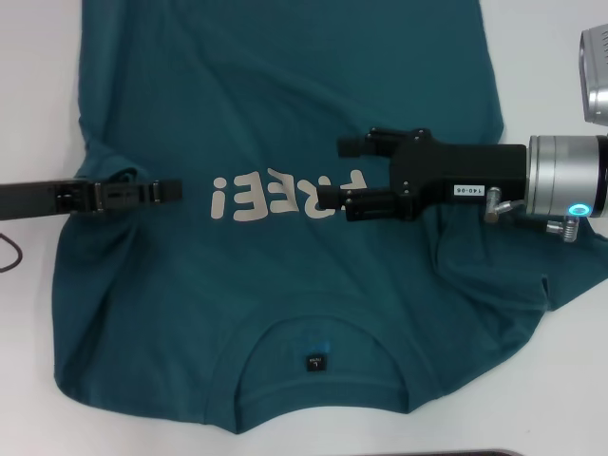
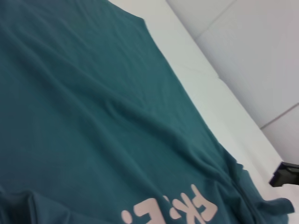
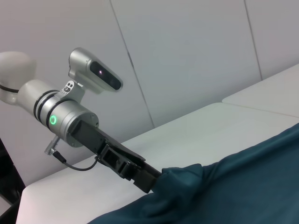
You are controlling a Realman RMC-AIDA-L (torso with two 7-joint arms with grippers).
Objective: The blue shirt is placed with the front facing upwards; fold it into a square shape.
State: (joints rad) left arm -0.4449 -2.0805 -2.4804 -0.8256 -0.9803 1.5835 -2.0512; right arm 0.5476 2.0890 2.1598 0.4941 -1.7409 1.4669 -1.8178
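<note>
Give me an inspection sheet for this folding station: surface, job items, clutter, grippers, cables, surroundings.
Surface: white table, bare around the garment.
Job's things: blue shirt lies front up, collar toward the robot, cream letters across the chest; left sleeve area bunched and lifted.
Clutter: nothing seen.
Grippers: left gripper at the shirt's left edge, open at a fold of cloth, as the right wrist view shows. Right gripper is over the chest by the lettering; it is open and grips no cloth.
Cables: a dark cable loop at the table's left edge; another under the left wrist.
Surroundings: pale panelled walls behind the table.
</note>
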